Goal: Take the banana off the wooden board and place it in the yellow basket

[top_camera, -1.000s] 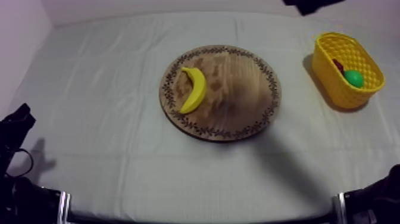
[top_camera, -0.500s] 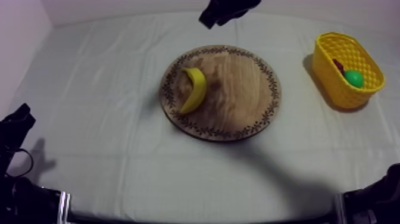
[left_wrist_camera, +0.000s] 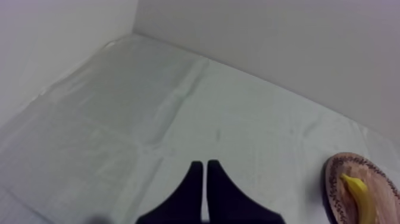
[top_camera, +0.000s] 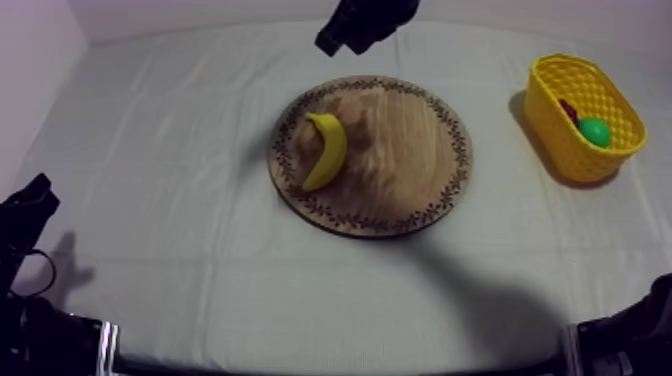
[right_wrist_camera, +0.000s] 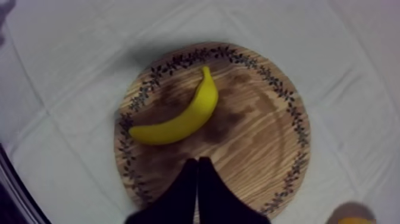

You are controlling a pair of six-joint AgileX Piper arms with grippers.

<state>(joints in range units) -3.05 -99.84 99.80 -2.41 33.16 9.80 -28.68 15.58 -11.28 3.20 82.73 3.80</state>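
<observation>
The yellow banana (top_camera: 325, 150) lies on the left half of the round wooden board (top_camera: 410, 160), curved and untouched. My right gripper (top_camera: 335, 40) hangs above the table just beyond the board's far rim. In the right wrist view its fingers lie together as a narrow wedge (right_wrist_camera: 197, 173) above the board (right_wrist_camera: 256, 131), a little short of the banana (right_wrist_camera: 178, 116). The yellow basket (top_camera: 560, 95) stands at the right of the table. My left gripper (top_camera: 35, 192) rests low at the left; in its wrist view its fingers (left_wrist_camera: 205, 173) are shut on nothing, with the board (left_wrist_camera: 333, 179) and banana (left_wrist_camera: 360, 193) far off.
Inside the basket lie a green fruit (top_camera: 595, 130) and a small red fruit (top_camera: 568, 108). Bare cloth stretches between the board and the basket and all round the board. A wall runs behind the table's far edge.
My right arm has swung in from the upper right to above the board's far rim, then edged a little left. The banana, board and left arm have stayed put.
</observation>
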